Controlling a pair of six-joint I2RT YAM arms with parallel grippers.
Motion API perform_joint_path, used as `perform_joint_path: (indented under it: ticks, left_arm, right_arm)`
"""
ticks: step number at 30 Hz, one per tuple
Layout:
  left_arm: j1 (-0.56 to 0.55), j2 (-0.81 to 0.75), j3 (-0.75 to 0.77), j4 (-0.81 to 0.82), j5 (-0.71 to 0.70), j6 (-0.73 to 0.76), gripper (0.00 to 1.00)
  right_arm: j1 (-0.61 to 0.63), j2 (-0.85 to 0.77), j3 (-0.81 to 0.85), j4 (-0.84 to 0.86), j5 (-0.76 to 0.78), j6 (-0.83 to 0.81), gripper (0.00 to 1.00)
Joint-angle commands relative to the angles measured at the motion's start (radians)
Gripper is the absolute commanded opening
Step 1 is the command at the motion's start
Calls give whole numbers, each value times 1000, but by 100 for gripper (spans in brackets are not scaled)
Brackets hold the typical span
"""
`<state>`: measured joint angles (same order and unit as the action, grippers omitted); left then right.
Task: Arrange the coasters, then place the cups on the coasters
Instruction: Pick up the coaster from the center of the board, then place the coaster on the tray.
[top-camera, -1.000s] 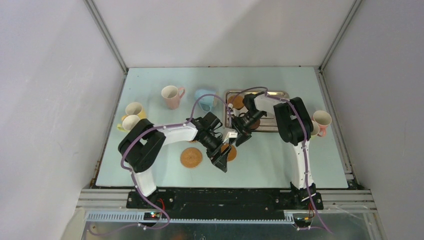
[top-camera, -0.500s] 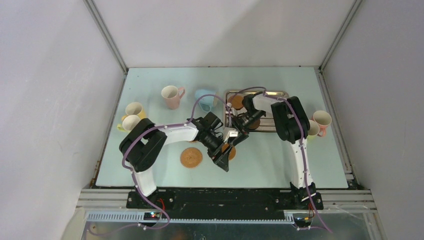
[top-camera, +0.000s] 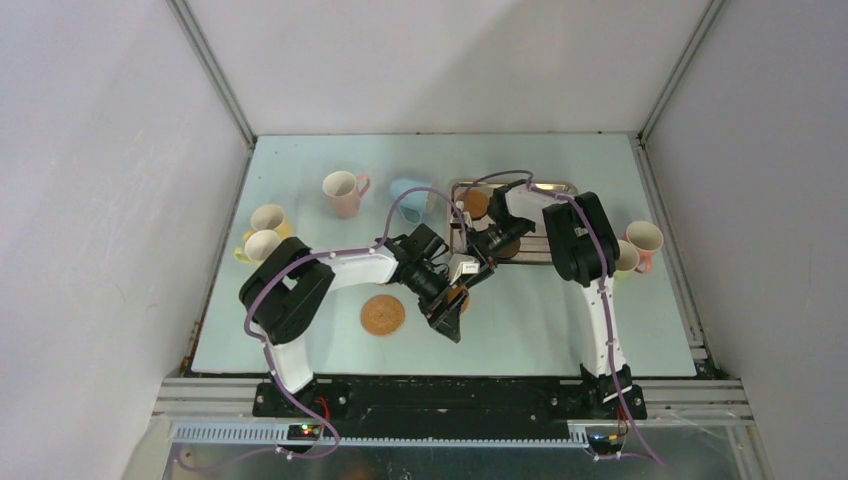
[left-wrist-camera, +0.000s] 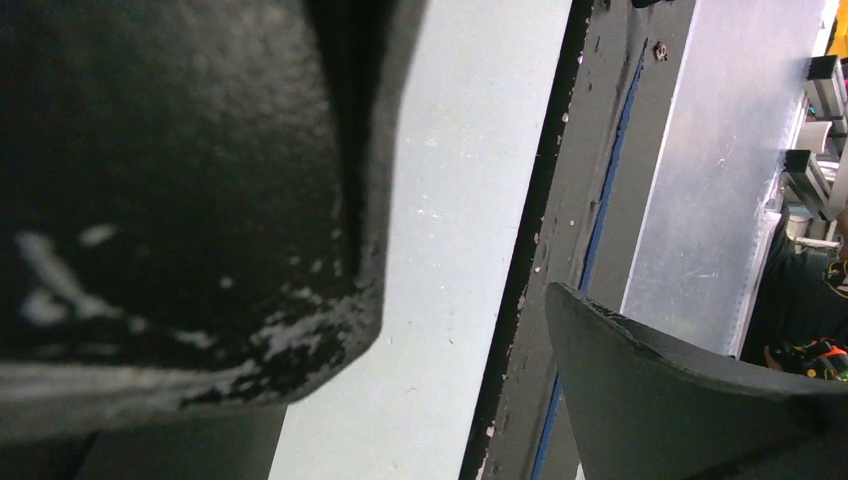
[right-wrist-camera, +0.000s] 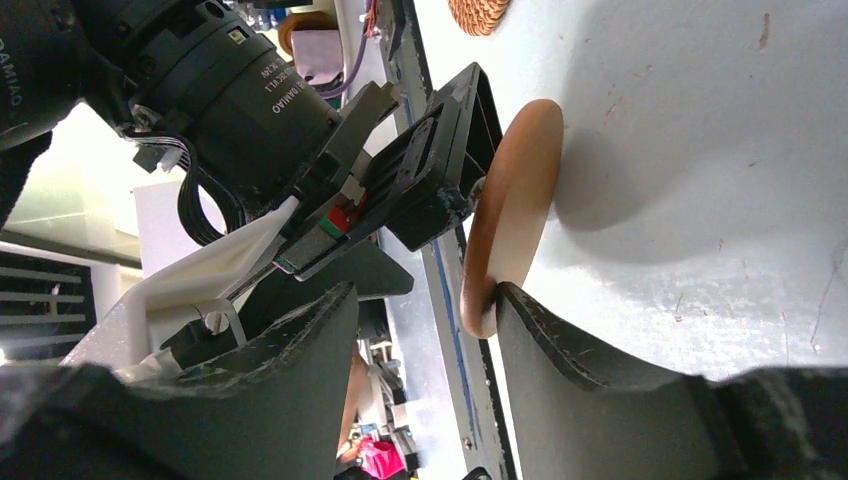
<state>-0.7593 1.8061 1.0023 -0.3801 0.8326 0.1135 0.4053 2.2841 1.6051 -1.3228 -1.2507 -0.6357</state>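
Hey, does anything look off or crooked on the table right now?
Yes: one tan coaster is tilted up on edge instead of lying flat, its rim against one finger of the right gripper.

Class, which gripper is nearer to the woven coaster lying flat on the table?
Left. The left gripper sits just right of the woven coaster; the right gripper is farther right and farther back.

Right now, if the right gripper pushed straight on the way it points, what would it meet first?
The tan coaster, tilted up on edge between the right gripper's open fingers. The left gripper sits just beyond it, though depth there is hard to judge.
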Motion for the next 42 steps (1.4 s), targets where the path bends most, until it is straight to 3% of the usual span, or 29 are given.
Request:
perform_joint_path:
  ticks: [1,7,20,28,33,37,42]
  left_arm:
    - [10,35,-27,29,-152,5,98]
    - [26,21,-32,33,-129,4,98]
    - [51,-51,-59,44,-48,15,98]
    - [137,-331,-112,10,63,92,98]
    - [236,-455,-109,-33,41,122,98]
    - [372,-457,-52,-102,19,148,98]
    - [576,-415,-17,-135,36,175,98]
  right_arm:
    - [38,12,11,-82,-54,-15,56]
    - [55,-2,-27,70,57,131,42]
    - [9,-54,-34,113,73,157,1]
    - [-103,-131,-52,164,46,214,0]
    - [-193,-245,-74,323,84,351,0]
    - [-233,-292,-38,444,227,512,0]
    - [-237,-228,87,502,447,592,0]
